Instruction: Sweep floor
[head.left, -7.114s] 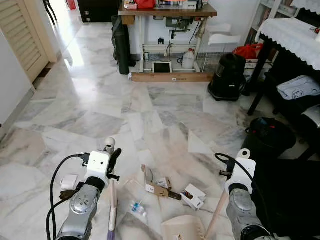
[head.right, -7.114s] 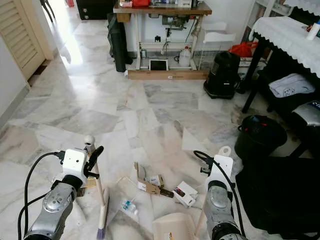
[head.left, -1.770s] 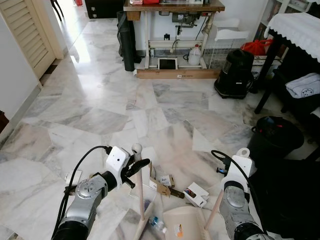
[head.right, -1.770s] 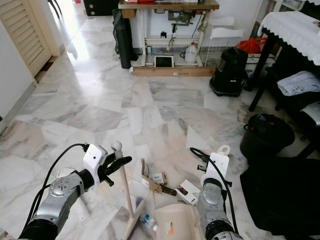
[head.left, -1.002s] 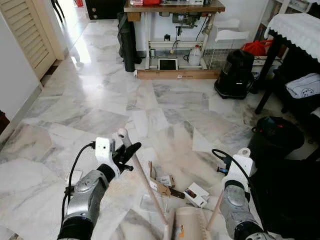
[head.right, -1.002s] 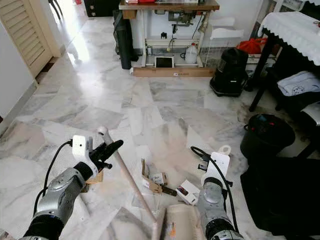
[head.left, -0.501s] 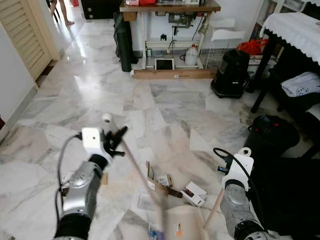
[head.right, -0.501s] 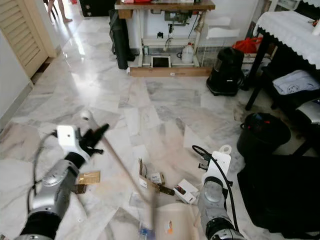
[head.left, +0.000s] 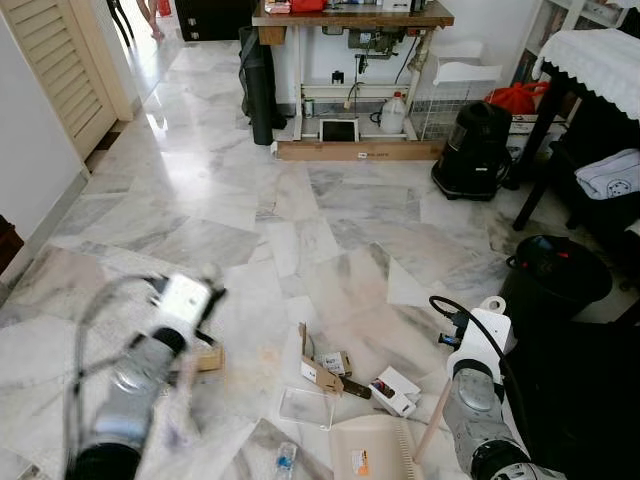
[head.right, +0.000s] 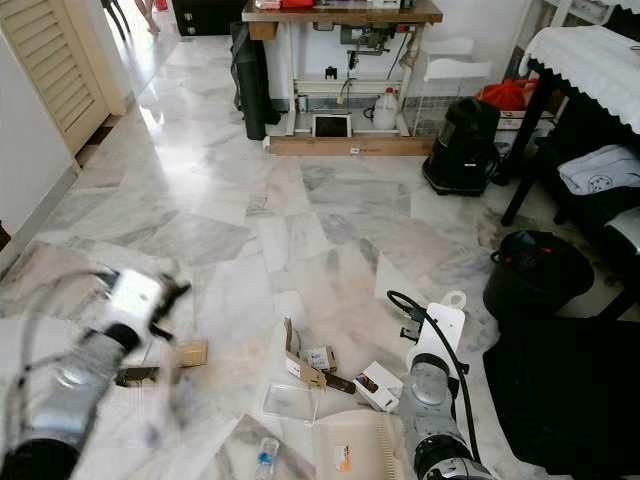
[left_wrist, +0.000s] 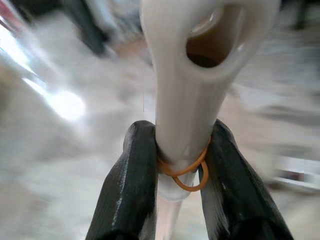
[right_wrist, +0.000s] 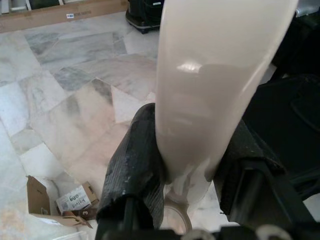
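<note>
Two pincers are clamped: left pincer (left_wrist: 172, 172) on the broom handle (left_wrist: 192, 100), right pincer (right_wrist: 192, 165) on the dustpan handle (right_wrist: 215, 85). Sweeping step. Next, drive the litter (head.left: 330, 372) toward 5 o'clock into the dustpan (head.left: 375, 450).

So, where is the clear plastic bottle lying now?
In the left eye view, the clear plastic bottle lies on the marble floor, left of the beige dustpan, below the flat transparent tray.

Torn carton (head.left: 322, 368) left of small box (head.left: 396, 391), dustpan (head.left: 372, 452) nearer the robot, bottle (head.left: 283, 461) at its left.
</note>
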